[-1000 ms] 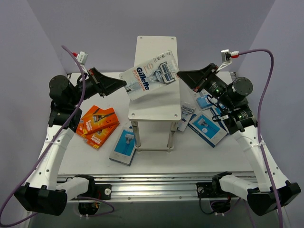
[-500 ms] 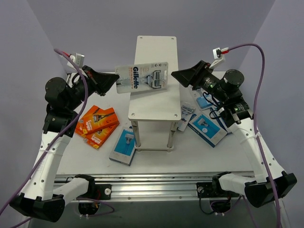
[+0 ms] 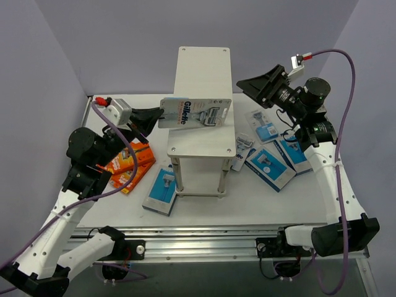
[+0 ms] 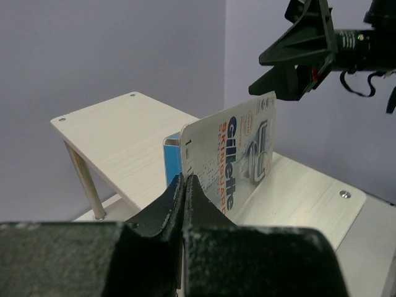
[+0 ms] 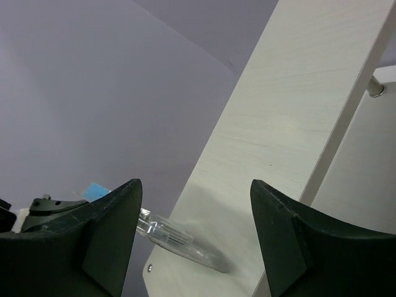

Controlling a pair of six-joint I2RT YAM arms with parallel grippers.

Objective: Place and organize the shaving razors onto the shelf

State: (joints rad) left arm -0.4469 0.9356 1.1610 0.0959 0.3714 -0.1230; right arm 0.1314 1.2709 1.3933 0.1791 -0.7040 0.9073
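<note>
- Top view: L claw point(image 3: 158, 116) clenched on left end of Gillette blister pack point(image 3: 197, 113). Pack lying crosswise over near half of shelf point(image 3: 201, 68) top, left end sticking out past shelf's left edge.
- R claw point(image 3: 253, 86) released, jaws apart, nothing between. Hanging off shelf's right edge, apart from pack's right end.
- On bench point(image 3: 247, 207): orange boxes point(image 3: 127, 164) stacked toward left edge, partly under L arm. One blue-card pack point(image 3: 162, 190) flat by shelf's near-left leg. Blue-and-white boxes point(image 3: 267, 166) spread toward right edge, approx three. Small pack point(image 3: 242, 148) just beside shelf's right legs.
- L wrist view: L claw point(image 4: 184, 185) pinched tight on pack point(image 4: 238, 158) edge. Pack upright on long edge, printed face to camera. Lower edge at shelf point(image 4: 124, 133) top, contact w/ wood not clear. R claw point(image 4: 291, 68) beyond pack's far end, not touching.
- R wrist view: R claw point(image 5: 195, 192) wide, both fingers point(image 5: 117, 216) dark, empty gap. Pale wood shelf point(image 5: 291, 93) top running diagonally. Clear blister edge of pack point(image 5: 179, 238) low in frame over shelf's edge, in view close beside left finger.
</note>
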